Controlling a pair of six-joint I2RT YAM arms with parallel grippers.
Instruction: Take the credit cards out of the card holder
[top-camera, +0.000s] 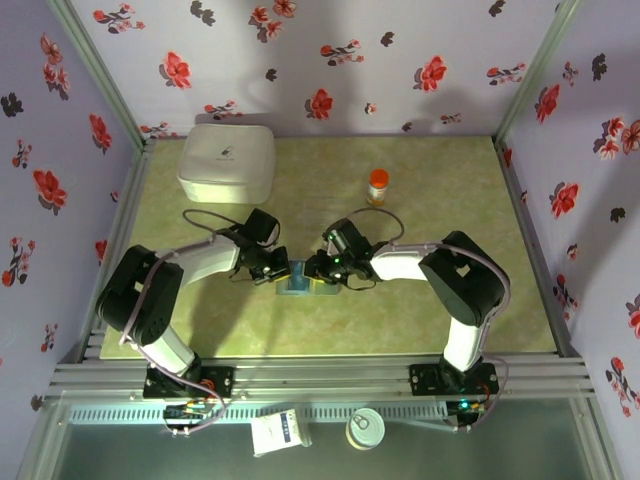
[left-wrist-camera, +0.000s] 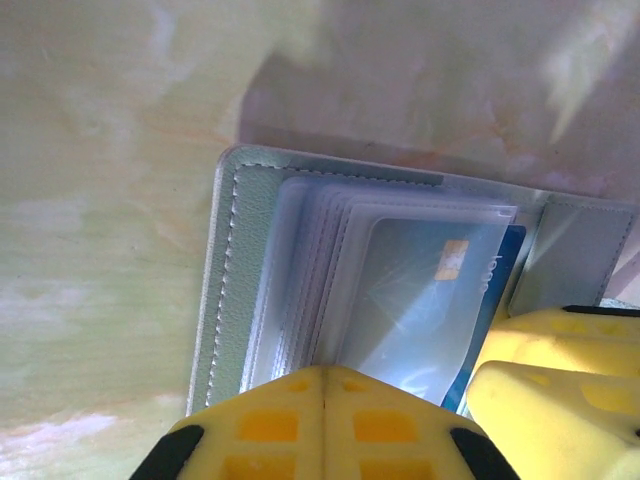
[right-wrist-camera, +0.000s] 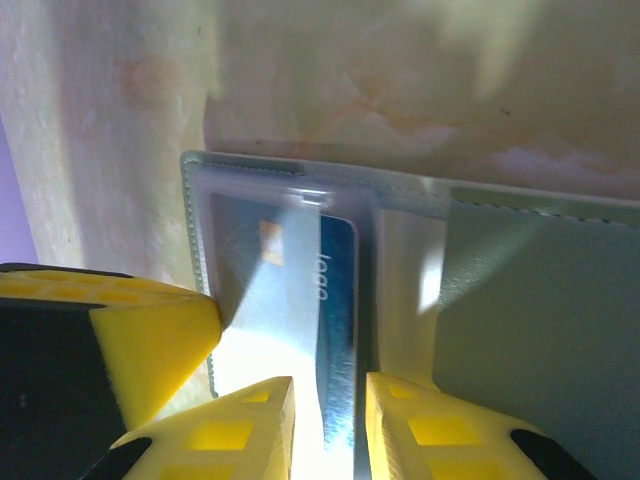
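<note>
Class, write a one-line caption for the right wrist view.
Right gripper astride the blue credit card, sleeved in the open card holder.

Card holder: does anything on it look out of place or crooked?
Yes. The blue card sticks partly out of its clear sleeve in the open card holder, its edge between the right gripper fingers. Nothing looks damaged.
</note>
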